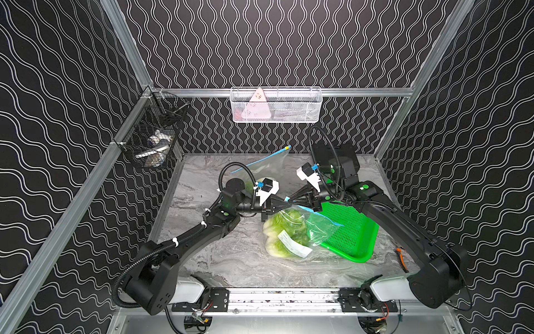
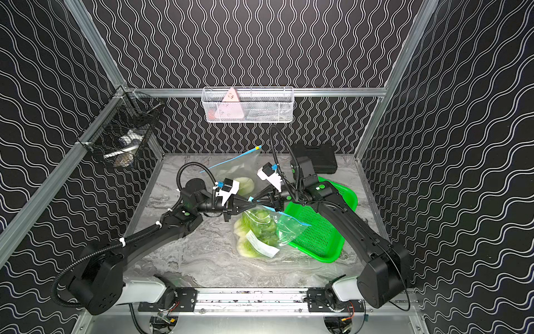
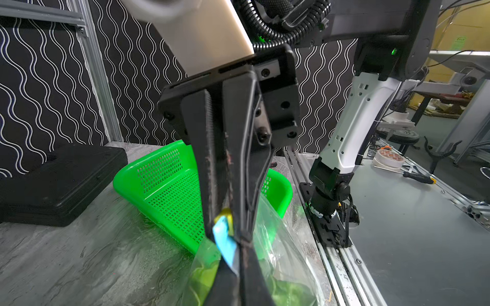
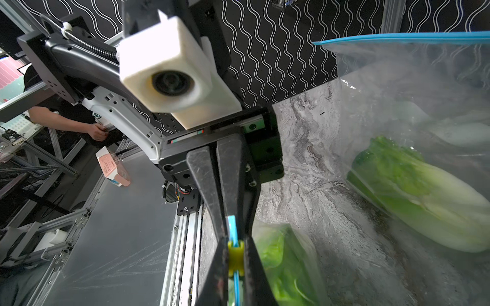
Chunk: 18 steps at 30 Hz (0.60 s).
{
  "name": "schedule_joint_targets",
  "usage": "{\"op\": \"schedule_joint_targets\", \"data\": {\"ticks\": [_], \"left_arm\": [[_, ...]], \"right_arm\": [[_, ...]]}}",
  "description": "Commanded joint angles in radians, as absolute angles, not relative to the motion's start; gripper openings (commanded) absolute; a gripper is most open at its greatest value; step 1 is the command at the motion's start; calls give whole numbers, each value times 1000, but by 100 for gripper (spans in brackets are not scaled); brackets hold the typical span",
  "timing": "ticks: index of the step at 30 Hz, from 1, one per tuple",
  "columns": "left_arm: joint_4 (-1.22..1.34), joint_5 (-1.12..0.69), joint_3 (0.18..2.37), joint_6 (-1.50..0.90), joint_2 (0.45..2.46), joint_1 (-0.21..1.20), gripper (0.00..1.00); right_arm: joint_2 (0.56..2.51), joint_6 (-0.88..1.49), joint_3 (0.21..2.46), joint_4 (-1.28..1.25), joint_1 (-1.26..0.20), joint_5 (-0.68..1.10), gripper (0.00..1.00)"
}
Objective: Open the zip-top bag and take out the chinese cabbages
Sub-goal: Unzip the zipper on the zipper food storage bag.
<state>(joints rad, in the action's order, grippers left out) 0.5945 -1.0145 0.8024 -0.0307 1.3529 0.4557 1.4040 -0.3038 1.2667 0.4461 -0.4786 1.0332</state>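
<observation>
Closest to the camera in both top views runs the aluminium rail that carries the two arm bases, along the front edge of the marble-grey bench. Mid-bench, the two grippers meet tip to tip over the zip-top bag. The left gripper is clamped on the blue zip strip at the bag's mouth. The right gripper is pinched tight on the yellow slider just beside it.

Below the grip the bag sags onto the bench, one corner draped over the rim of a green basket. The chinese cabbages lie inside that bag, pale stems and crinkled green leaves pressed against the plastic, partly under a white label. The number of heads in it cannot be told.

Behind the left gripper a second bag stands with its zip uppermost, and another cabbage head shows inside it. A black case sits at the back of the bench.
</observation>
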Motion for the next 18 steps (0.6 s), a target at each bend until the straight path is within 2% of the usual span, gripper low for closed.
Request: {"op": "schedule_joint_targets", "data": {"ticks": [1,18], "left_arm": [[682,-1005,796,-63,1350,449,0],[877,-979,762,-205,1349,387,0]], "right_arm": [[1411,-334,1282,484,-481,1059,0],[1376,-388,1255,538,-418,1025,0]]}}
